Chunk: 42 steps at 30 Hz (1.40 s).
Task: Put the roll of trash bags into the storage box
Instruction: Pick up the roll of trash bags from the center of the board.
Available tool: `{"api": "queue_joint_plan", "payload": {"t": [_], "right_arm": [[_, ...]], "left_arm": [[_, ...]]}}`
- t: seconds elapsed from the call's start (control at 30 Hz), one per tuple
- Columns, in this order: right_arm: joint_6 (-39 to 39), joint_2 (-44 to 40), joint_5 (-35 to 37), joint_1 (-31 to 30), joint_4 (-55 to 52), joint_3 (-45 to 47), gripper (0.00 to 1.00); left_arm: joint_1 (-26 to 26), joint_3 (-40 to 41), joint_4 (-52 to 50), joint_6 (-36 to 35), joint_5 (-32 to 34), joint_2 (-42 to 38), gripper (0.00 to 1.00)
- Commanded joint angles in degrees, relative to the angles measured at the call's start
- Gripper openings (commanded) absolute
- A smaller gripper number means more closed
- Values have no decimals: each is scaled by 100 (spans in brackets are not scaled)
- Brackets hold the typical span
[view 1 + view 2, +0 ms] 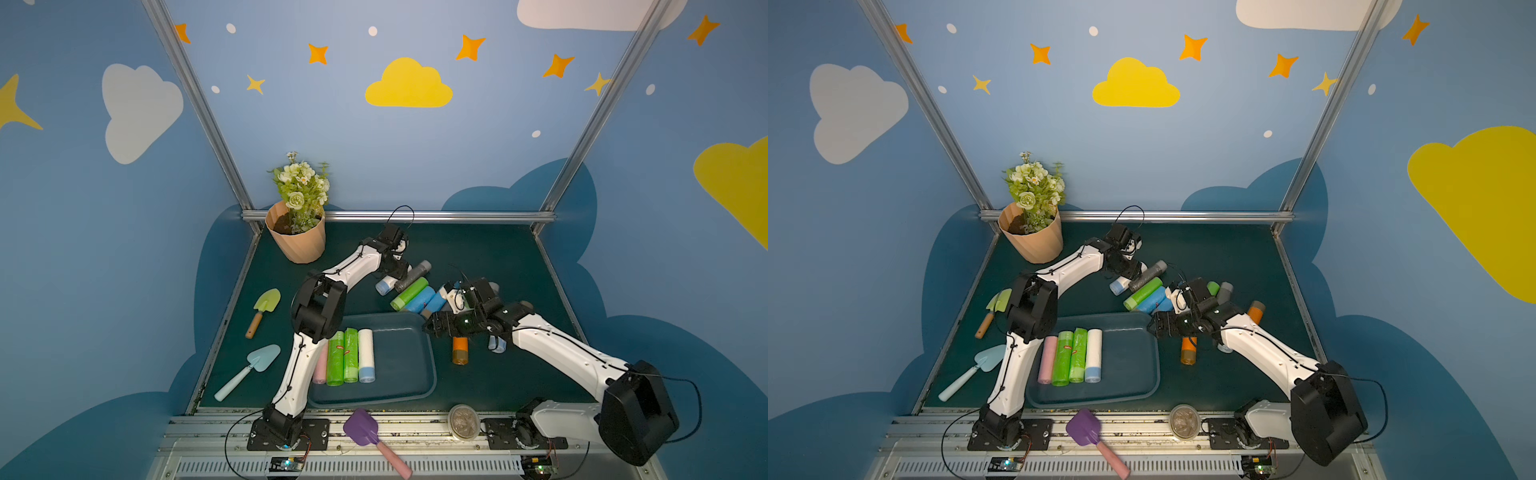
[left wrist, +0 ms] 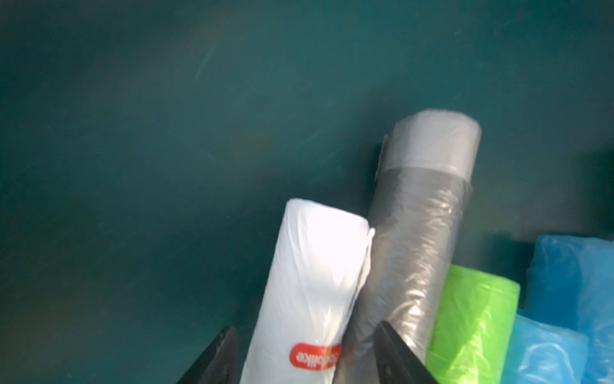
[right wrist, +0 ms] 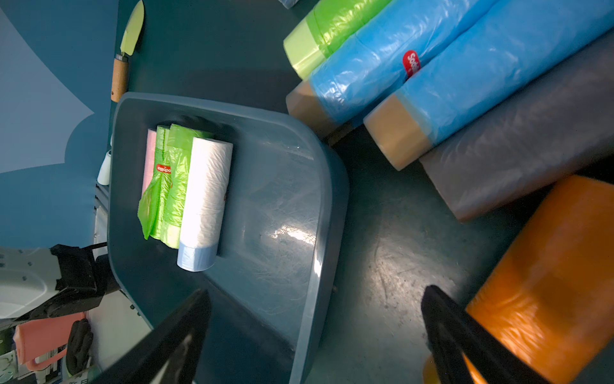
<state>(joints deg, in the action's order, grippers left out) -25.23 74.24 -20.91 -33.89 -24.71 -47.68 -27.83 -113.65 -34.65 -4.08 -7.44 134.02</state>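
Our left gripper (image 2: 305,325) straddles the white plastic trash-bag roll (image 2: 309,266), twelve o'clock of the shallow blue-grey storage box (image 1: 409,359); pinch unclear. Next we clamp, lift; right gripper (image 3: 317,291) spread, empty.

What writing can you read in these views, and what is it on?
"dolike", upside down, start cut off: red label on the white roll.
"Sod", rest hidden: red label on a blue roll.
"odolike", sideways: red label on a green roll in the storage box.
In a top view, the red labels on the boxed green rolls: too small to read.
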Motion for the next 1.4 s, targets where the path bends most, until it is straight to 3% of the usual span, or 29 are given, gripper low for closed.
{"api": "queue_joint_plan", "payload": {"t": [0.0,0.37,0.73,1.1,1.37], "right_arm": [[141,109,-182,48,13,-99,97],[151,346,-370,64,36,-224,97],[89,348,-432,58,28,-264,97],[34,166,-458,31,-32,-252,97],[-60,-325,-413,4,-74,1,97]], "left_arm": [[45,-204,-286,-45,26,203,65],[220,-221,-406,-67,-82,351,63],[484,90,-377,74,282,254,54],[709,816,135,487,590,-484,39],[725,1162,2,1074,874,-1217,35]]}}
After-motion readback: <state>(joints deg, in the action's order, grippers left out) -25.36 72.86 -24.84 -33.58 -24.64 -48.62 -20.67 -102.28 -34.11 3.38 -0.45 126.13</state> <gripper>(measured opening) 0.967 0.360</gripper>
